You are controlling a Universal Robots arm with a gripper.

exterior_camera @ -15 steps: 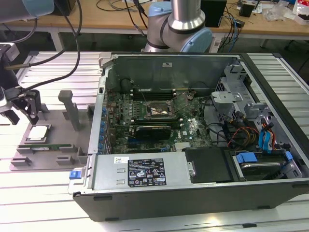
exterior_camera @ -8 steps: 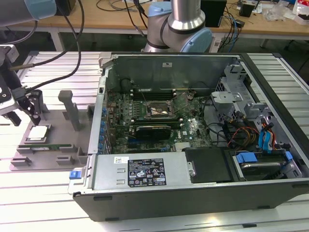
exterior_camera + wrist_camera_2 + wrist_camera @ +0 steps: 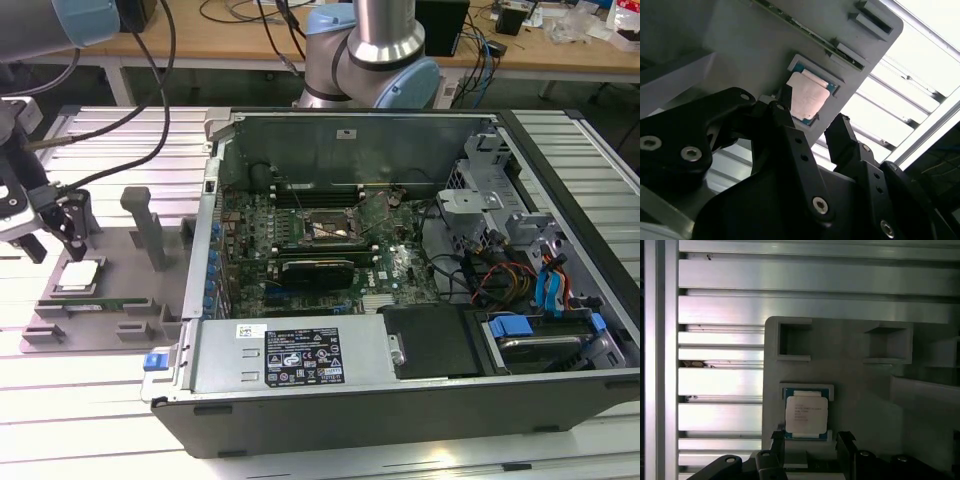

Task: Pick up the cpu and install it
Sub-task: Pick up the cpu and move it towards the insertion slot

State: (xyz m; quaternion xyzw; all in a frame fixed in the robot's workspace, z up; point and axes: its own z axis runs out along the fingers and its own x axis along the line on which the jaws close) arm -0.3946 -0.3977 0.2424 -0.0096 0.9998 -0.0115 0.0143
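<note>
The cpu (image 3: 806,414) lies flat in its recess of the grey tray (image 3: 860,390) on the desk (image 3: 720,382), beside the open case (image 3: 300,352). The jaws hang just above it, apart, one at each side, not touching it. Nothing is picked up yet. The socket (image 3: 326,228) looks empty, so I judge the whole task is left.

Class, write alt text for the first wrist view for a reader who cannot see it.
The cpu lies flat in a recess of a grey tray on a slatted metal table, with the open gripper poised close to it.
</note>
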